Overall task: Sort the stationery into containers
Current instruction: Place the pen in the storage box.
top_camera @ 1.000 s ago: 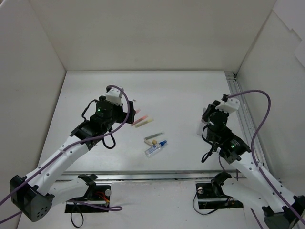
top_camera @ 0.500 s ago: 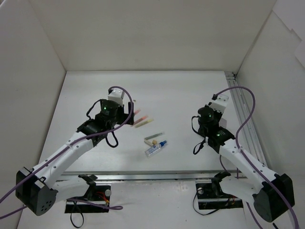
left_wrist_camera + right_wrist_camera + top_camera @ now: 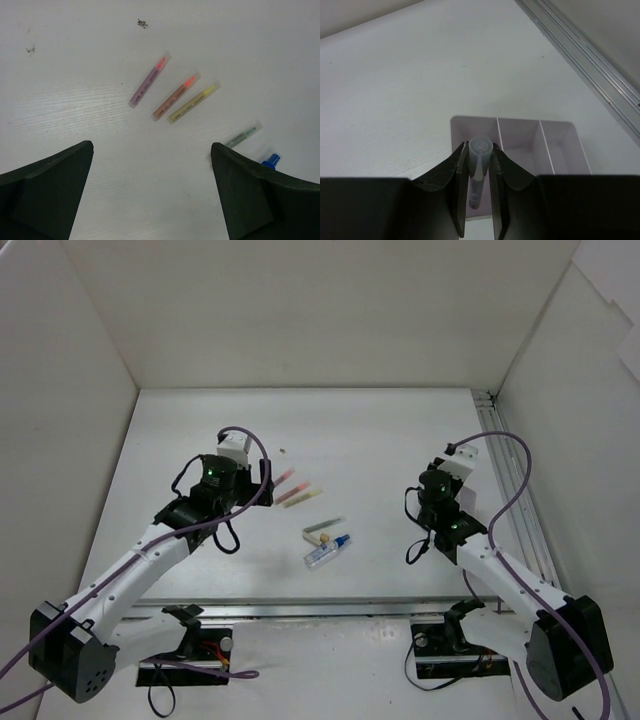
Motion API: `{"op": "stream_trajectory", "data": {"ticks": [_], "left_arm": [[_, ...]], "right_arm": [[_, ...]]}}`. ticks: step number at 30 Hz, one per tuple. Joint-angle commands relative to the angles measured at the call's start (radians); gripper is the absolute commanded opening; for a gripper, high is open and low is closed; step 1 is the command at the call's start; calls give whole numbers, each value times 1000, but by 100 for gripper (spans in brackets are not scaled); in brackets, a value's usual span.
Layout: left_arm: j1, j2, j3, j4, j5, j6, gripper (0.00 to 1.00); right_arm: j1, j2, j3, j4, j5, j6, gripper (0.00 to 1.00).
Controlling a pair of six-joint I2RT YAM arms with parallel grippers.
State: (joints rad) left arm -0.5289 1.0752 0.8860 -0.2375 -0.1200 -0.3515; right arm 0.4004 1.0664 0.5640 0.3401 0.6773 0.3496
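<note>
Three white walls (image 3: 300, 310), pale table (image 3: 380, 440), loose pens (image 3: 173, 98)

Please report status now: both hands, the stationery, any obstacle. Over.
Left hand open, near loose pens. Right hand shut on pale pen, over box end compartment. No obstacle seen.

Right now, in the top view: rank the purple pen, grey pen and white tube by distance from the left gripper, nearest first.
From the left gripper, jaws open:
1. purple pen: just to its right, the farthest back of the three coloured pens.
2. grey pen: further right, mid-table.
3. white tube: just beyond the grey pen, toward the arm bases.
</note>
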Motion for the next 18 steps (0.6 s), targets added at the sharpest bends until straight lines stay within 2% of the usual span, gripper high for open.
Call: {"op": "stream_trajectory", "data": {"ticks": [1, 5, 8, 11, 16, 17, 18], "left_arm": [[39, 28, 30, 56, 63, 16, 100], [124, 94, 47, 89, 167, 49, 100], [147, 179, 80, 98, 229, 109, 100], [156, 294, 146, 72, 246, 129, 100], [167, 509, 269, 11, 224, 186, 100], [167, 532, 303, -3, 226, 195, 100], [167, 575, 318, -6, 230, 206, 100]], "right_arm": [[-5, -72, 5, 25, -2, 48, 21], [-6, -131, 17, -32, -15, 49, 45], [-6, -161, 31, -67, -36, 45, 58], [-9, -190, 57, -108, -59, 38, 70], [-11, -230, 92, -151, -128, 19, 81], [-11, -233, 96, -157, -139, 14, 85], [-11, -240, 103, -165, -160, 9, 97]]}}
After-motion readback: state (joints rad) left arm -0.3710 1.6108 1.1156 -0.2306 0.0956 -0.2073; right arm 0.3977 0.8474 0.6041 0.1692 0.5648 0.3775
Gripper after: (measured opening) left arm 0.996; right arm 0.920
